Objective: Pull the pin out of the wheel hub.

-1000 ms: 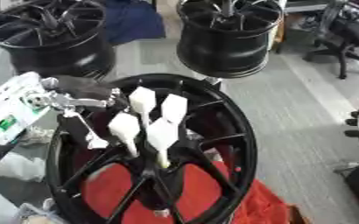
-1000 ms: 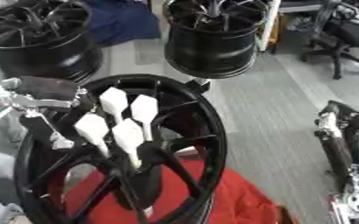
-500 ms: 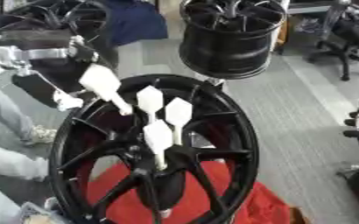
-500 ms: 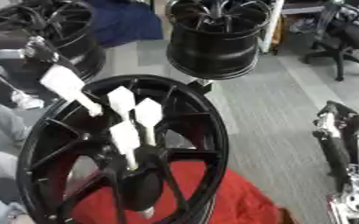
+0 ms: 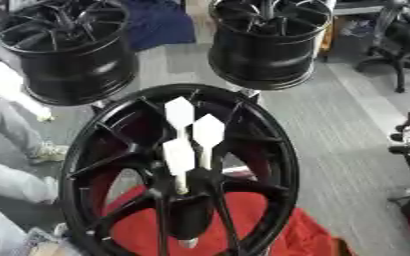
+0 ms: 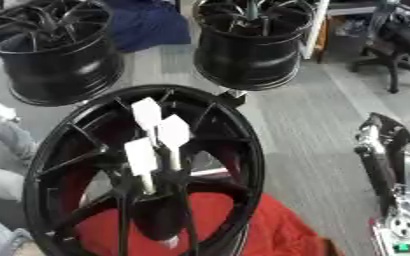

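The black wheel hub (image 5: pixel 265 150) stands tilted in the middle on a red cloth. Three white pins (image 5: pixel 194 134) with thick, block-shaped heads stick up from its centre, close together. My left hand shows in neither view. A blurred white shape (image 5: pixel 12 87) lies at the left edge; I cannot tell what it is. My right hand (image 6: pixel 385 160) rests at the right edge, well clear of the hub, fingers straight and pointing forward, holding nothing.
Two more black wheels (image 5: pixel 64 50) (image 5: pixel 265 42) stand behind the hub. The red cloth (image 5: pixel 270 232) spreads under its lower half. A person's grey trouser legs and a shoe (image 5: pixel 44 151) are at the left. An office chair (image 6: pixel 401 40) is at the back right.
My left hand, shut on one white pin, lifted it up and to the left out of the hub, then left the view. Three pins stay in the hub.
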